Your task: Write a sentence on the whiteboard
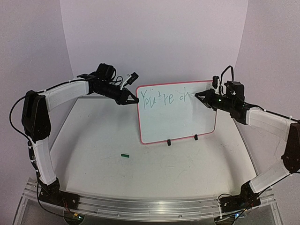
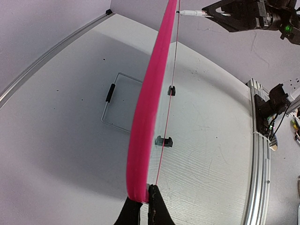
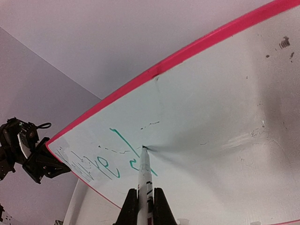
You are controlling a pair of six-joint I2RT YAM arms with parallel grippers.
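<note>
1. My left hand [image 1: 136, 100] is clenching the whiteboard [image 1: 180, 124] by its left edge, mid-frame.
2. My right hand [image 1: 198, 96] is grasping a marker [image 3: 144, 171], tip touching the board.
3. The sentence [image 1: 161, 99] is reading only "You're" plus a started letter; the rest is waiting.

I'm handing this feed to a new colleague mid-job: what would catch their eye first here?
The red-framed whiteboard stands upright at the back middle of the table, green writing begun along its top. The left gripper pinches its left edge while the right gripper presses a marker to its face. A small green object lies alone on the table in front.
</note>
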